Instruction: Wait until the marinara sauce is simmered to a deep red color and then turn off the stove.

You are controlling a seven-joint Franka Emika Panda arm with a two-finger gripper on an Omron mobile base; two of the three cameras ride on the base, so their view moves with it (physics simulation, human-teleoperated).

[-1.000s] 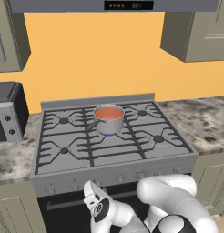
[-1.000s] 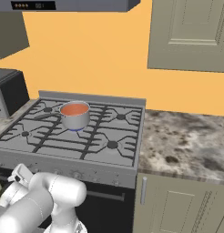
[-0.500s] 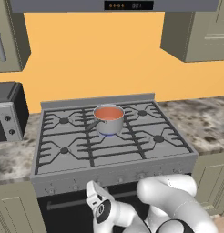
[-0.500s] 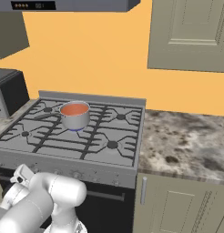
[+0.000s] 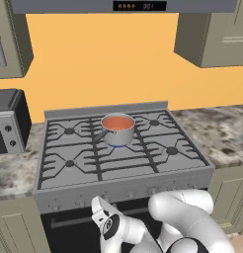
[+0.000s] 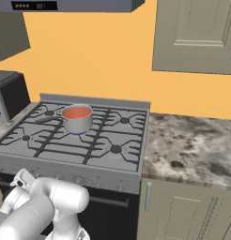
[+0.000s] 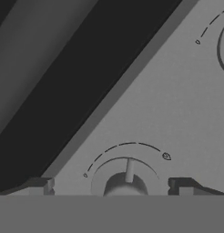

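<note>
Stove (image 5: 123, 173) matt grey steel; saucepan (image 5: 118, 134) shiny steel; counter (image 6: 192, 145) mottled stone, polished.

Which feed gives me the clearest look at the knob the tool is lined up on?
The hand view: the knob sits close between the open tool's fingertips, its pointer ridge and dial arc readable. In the left base view the stove's front knobs are tiny dots above the tool. The right base view shows them as small and partly behind the arm.

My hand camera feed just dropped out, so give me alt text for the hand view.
A stove knob sits low in the centre, right between the two dark fingertips of the open gripper, which do not touch it. The grey front panel of the stove runs diagonally, with an arc marking above the knob and a dark band upper left.
</note>
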